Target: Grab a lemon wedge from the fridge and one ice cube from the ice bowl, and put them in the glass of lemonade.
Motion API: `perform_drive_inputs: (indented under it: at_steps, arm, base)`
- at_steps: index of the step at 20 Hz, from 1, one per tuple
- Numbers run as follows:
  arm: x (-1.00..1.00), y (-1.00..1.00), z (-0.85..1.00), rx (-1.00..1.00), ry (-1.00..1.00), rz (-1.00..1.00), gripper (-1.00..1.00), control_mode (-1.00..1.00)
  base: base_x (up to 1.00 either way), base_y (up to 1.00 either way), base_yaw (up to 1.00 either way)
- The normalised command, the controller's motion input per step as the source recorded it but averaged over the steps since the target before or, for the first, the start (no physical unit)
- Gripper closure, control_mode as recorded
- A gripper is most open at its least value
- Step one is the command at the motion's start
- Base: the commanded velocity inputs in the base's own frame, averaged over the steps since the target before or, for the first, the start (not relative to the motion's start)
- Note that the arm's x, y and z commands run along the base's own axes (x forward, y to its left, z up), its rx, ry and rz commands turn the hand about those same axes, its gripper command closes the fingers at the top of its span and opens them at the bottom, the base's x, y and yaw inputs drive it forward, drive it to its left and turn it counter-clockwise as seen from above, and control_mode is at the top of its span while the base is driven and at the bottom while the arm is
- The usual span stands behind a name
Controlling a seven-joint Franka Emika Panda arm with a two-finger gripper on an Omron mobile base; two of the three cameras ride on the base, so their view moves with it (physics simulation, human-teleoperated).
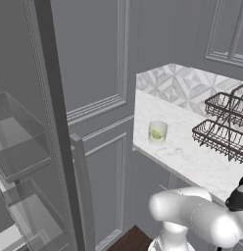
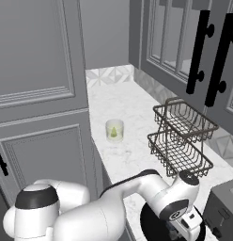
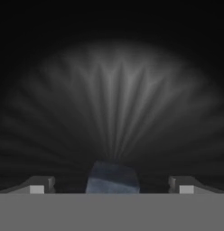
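Spread wide, the jaws stand at the bottom of the hand view with one finger tip (image 3: 39,186) at lower left and the other at lower right, and the gripper (image 3: 112,188) pinches nothing. Between the tips, at bottom centre, sits a pale bluish block that I take for the ice cube (image 3: 113,179); it lies straight ahead of the jaws, centred in the gap and apart from both tips. Its shape looks nearly square, so no long axis stands out. Around it spreads the dark ribbed inside of the ice bowl (image 3: 118,99).

In the left base view the fridge (image 1: 25,147) fills the left side with its door open and clear bins showing, and the glass of lemonade (image 1: 157,132) stands on the marble counter (image 1: 192,154) right of centre, a lemon wedge (image 1: 156,133) already inside it. In the right base view the arm bends down to the black bowl at lower right, with the glass at centre, well apart. Closing straight on the cube looks like the step in hand.
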Motion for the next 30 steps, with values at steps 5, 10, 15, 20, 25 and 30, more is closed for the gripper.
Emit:
perform_drive_inputs:
  at_steps: [5,10,15,20,25,30]
  arm:
    - [0.00,0.00,-0.15,0.00,0.00,0.00,-1.00,-1.00]
    - [-0.04,0.00,-0.08,0.00,0.00,0.00,-1.00,-1.00]
    - [0.00,0.01,0.00,0.00,0.00,0.00,-1.00,-1.00]
    - [-0.33,0.02,-0.02,0.00,-0.04,0.00,-1.00,-1.00]
    - [-0.09,0.02,0.00,0.00,-0.02,0.00,-1.00,-1.00]
    - [0.00,0.32,0.00,0.00,0.00,0.00,-1.00,-1.00]
  base:
    - [0.00,0.00,0.00]
    - [0.00,0.00,0.00]
    - [0.00,0.00,0.00]
    - [0.00,0.00,0.00]
    - [0.00,0.00,0.00]
    - [0.00,0.00,0.00]
